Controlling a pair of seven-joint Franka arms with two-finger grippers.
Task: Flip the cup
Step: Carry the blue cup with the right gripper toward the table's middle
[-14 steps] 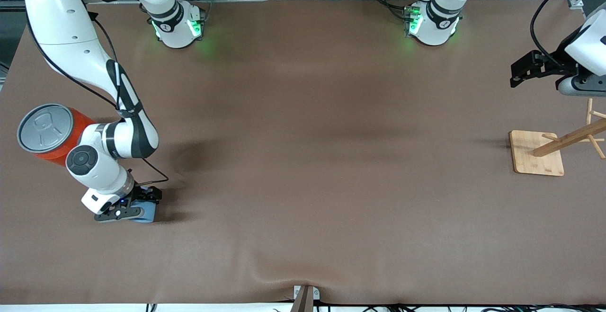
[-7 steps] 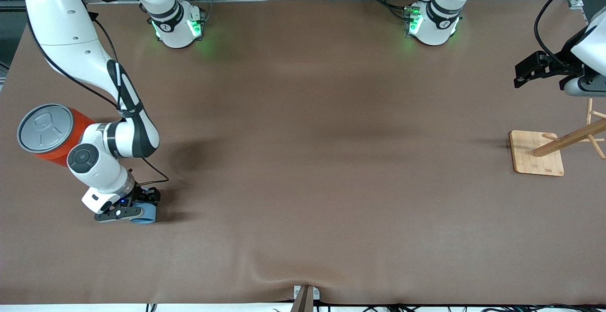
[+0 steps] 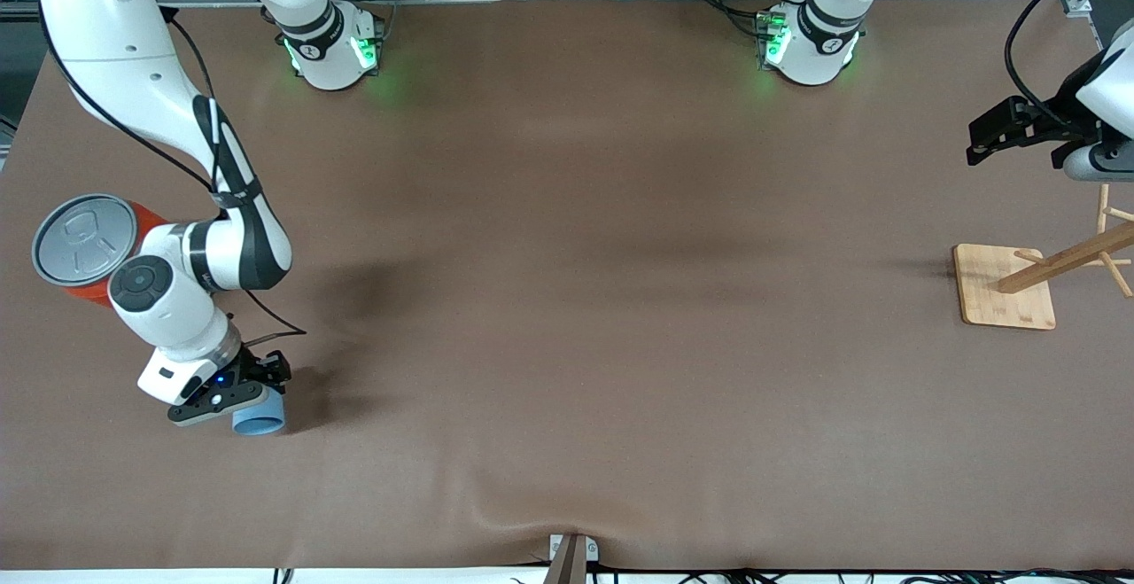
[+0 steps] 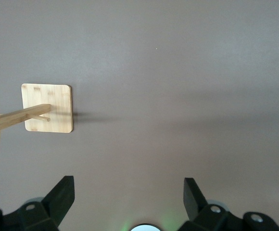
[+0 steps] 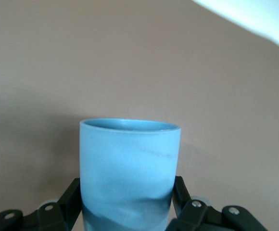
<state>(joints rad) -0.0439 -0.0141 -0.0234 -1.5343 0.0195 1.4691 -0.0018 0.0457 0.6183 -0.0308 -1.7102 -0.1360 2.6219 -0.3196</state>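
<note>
The cup (image 3: 259,420), a small light-blue tumbler, is held between the fingers of my right gripper (image 3: 241,398), just above the brown table at the right arm's end. It is tilted, with one round end facing the front camera. In the right wrist view the cup (image 5: 130,159) fills the space between the black fingers (image 5: 69,197), which press on both of its sides. My left gripper (image 3: 997,128) hangs open and empty over the left arm's end of the table, and the left arm waits. In the left wrist view the left gripper (image 4: 129,192) has only bare table between its fingertips.
A large orange canister with a grey lid (image 3: 80,243) stands close beside the right arm's wrist. A wooden peg rack on a square base (image 3: 1005,287) stands below the left gripper and shows in the left wrist view as the rack (image 4: 47,108). A brown cloth (image 3: 567,300) covers the table.
My right gripper has shut on the cup, raised and tilted it, and shifted a little toward the front camera. The left gripper has drifted slightly toward its end of the table.
</note>
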